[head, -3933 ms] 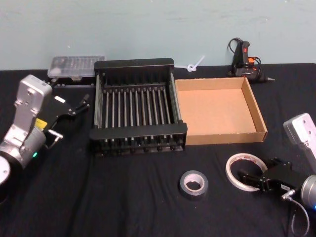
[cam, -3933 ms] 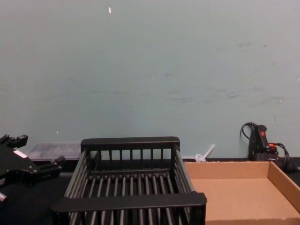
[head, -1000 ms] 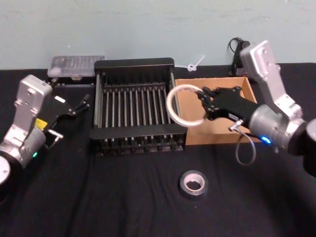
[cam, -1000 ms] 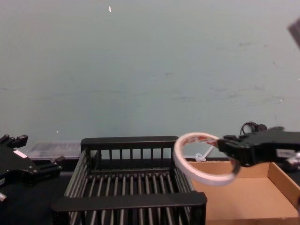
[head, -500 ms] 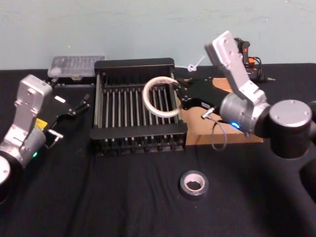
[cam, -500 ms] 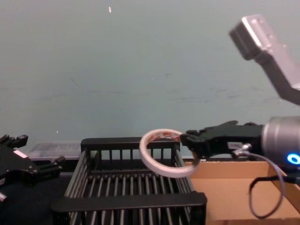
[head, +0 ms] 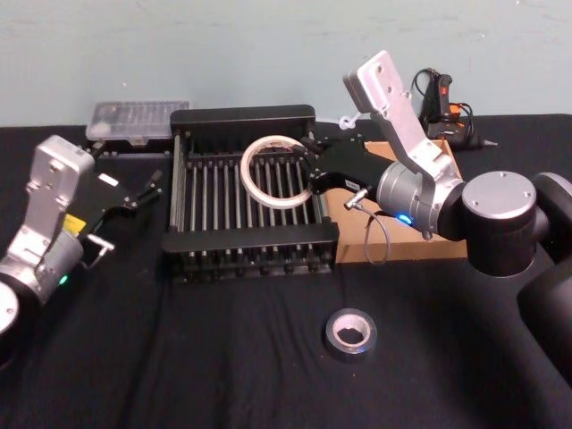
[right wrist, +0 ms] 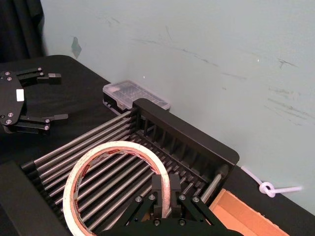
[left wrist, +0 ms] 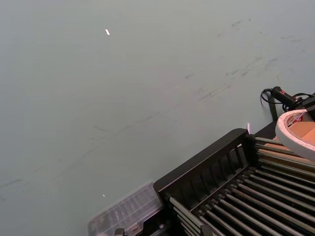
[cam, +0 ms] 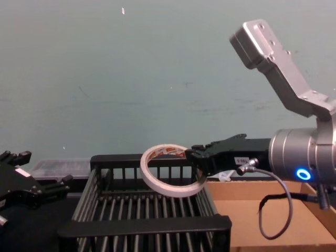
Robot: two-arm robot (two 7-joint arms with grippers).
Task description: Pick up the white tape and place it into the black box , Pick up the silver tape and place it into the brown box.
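Colours on the table

White tape [head: 277, 170] with reddish marks on its inner ring; black box [head: 241, 116] with slatted black bars; tan brown box [head: 398, 243]; dark grey silver tape [head: 349, 334] with a dull silver face; black tablecloth [head: 223, 357]; pale teal wall [head: 223, 45]; black right gripper [head: 308, 172] on a silver arm.

Black table [head: 223, 357]: boxes, silver tape [head: 350, 333].

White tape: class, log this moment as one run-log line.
right gripper: shut on white tape, above black box | silver tape: on table | left gripper: open, parked left
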